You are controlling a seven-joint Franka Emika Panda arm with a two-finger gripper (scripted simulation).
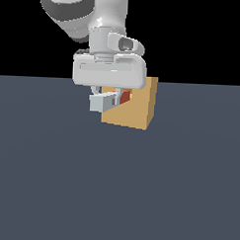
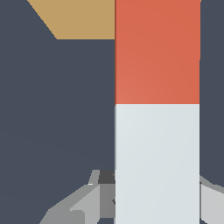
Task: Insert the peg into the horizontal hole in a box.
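Flat slate-blue floor, plain and unmarked; solid black backdrop above straight horizon; even light.

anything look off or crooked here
Nothing stands out. The gripper holds the peg by its white half, orange end pointing at the box, which sits flat. The hole isn't visible.

No readable text, label, brand, number or sign is showing in either view. The tan, plain-faced cube box, the long square-sectioned peg with one orange-red half and one white half, the grey-white arm's gripper and the flat slate-blue table surface are all appearing blank, carrying no markings that can be read.
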